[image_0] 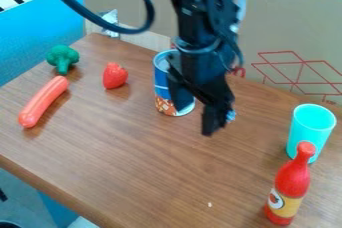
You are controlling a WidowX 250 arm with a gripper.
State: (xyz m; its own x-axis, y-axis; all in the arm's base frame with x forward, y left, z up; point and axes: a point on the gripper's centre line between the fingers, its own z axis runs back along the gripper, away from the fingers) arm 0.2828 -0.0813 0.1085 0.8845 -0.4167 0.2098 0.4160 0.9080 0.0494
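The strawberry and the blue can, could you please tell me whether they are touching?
Apart: the camera view shows a strip of wooden tabletop between the strawberry and the left side of the blue can.

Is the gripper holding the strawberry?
No, the strawberry rests on the table between the broccoli and the can, well apart from the gripper.

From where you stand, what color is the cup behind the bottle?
Turquoise; the camera view shows the cup best.
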